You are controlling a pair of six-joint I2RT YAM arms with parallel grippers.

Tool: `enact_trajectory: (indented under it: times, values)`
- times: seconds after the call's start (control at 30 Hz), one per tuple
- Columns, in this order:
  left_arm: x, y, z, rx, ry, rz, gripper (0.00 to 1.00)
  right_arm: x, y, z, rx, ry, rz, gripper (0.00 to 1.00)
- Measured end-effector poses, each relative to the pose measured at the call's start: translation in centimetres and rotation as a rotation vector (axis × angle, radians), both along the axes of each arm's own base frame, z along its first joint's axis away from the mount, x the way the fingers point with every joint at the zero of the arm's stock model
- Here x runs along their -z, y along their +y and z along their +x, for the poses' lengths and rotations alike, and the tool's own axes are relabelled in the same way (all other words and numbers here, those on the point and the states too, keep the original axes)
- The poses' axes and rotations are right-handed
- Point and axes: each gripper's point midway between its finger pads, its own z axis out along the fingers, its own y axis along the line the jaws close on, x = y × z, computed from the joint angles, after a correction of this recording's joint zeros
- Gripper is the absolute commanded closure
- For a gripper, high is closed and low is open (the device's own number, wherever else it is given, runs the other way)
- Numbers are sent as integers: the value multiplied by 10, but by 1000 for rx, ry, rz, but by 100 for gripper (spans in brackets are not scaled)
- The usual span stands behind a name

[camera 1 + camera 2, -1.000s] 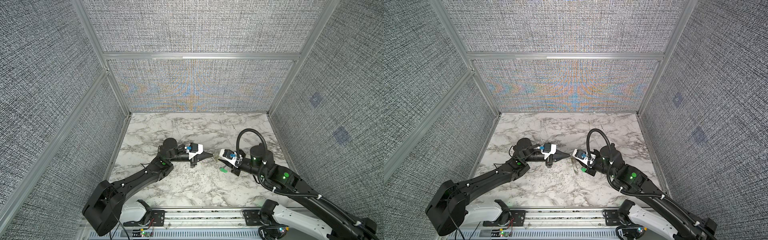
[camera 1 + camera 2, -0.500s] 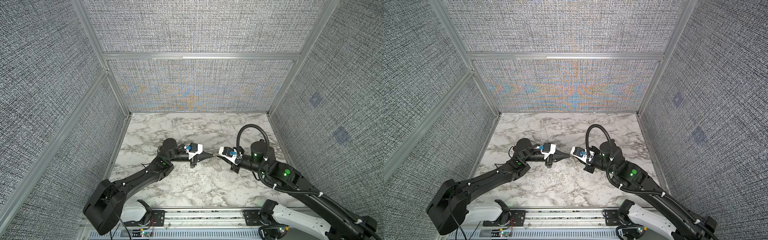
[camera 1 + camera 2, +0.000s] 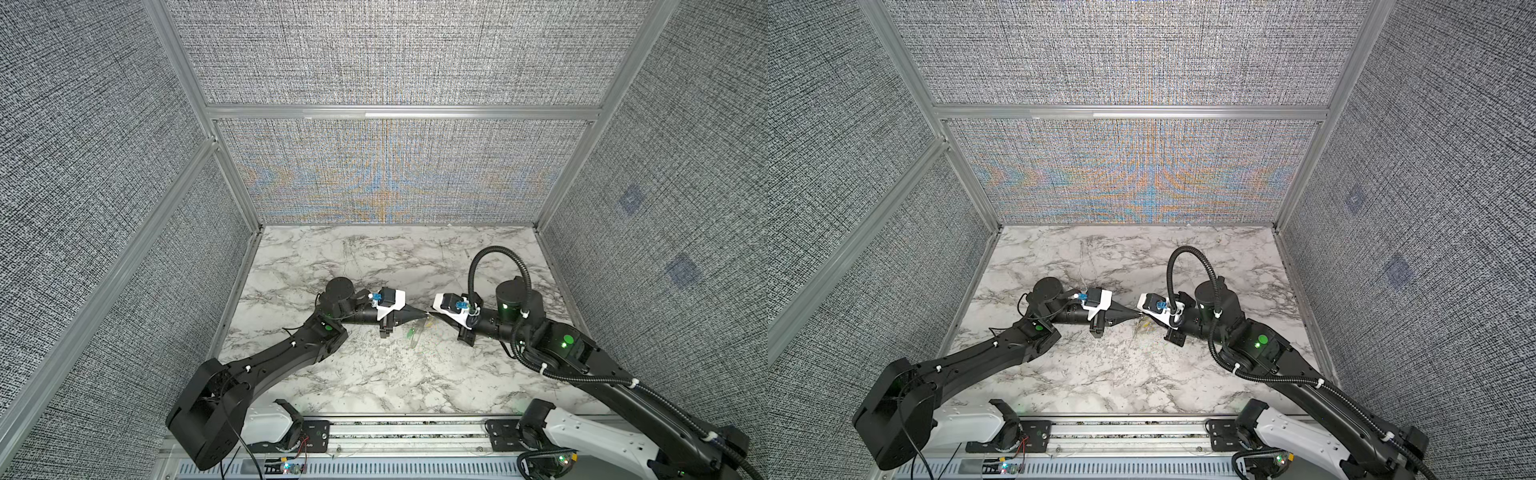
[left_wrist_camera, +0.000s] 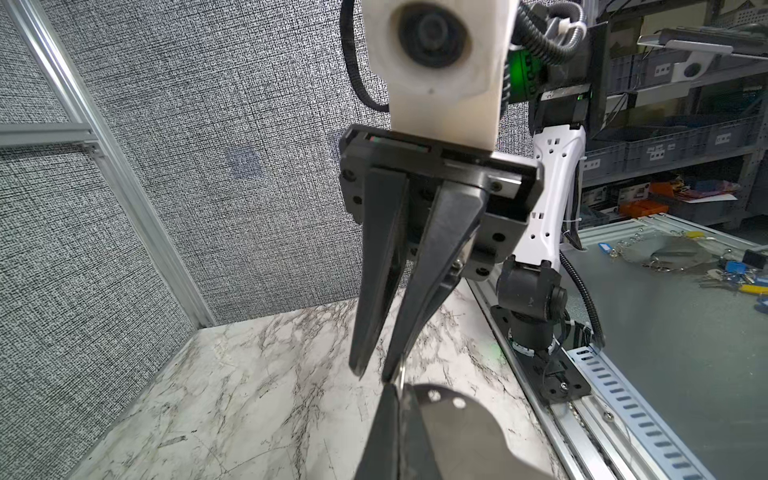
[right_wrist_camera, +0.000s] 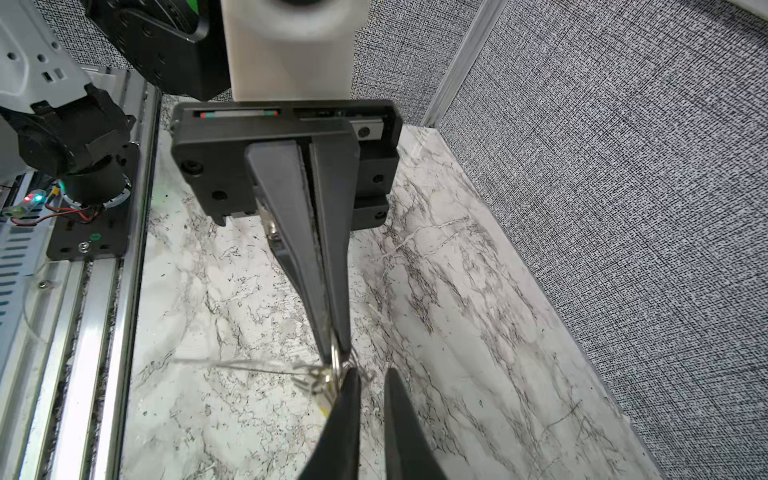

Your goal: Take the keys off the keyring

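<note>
— Over the middle of the table [image 3: 365,374], look at the left gripper [image 5: 334,347], in from 9 o'clock. Squeezes tight on the thin keyring [image 5: 335,360].
— And the right gripper [image 5: 372,374], from 3 o'clock?
— Gapes a little, nothing between, just beside the keyring.
— See the keys [image 5: 313,382] dangling toward 7 o'clock?
— Yes. Seems light, hard, slippery. Probably swings. Best to pinch one key close to the keyring, not the green tag [image 3: 410,332].

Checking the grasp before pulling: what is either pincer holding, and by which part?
The left pincer pinches the keyring by its wire edge; the right pincer holds nothing.
</note>
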Motion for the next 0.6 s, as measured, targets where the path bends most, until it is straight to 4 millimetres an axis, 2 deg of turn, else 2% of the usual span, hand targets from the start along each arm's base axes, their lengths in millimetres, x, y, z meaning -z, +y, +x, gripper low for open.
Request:
enact_trajectory:
  times: [0.27, 0.47, 0.6]
  values:
    - [-1, 1, 2, -17, -6, -4, 100, 4, -13, 0, 49, -11, -17, 82]
    - [-1, 1, 1, -17, -6, -4, 100, 14, -10, -2, 31, 23, -43, 82]
    - [0, 1, 2, -17, -4, -2, 100, 13, -6, -5, 4, 34, -40, 83]
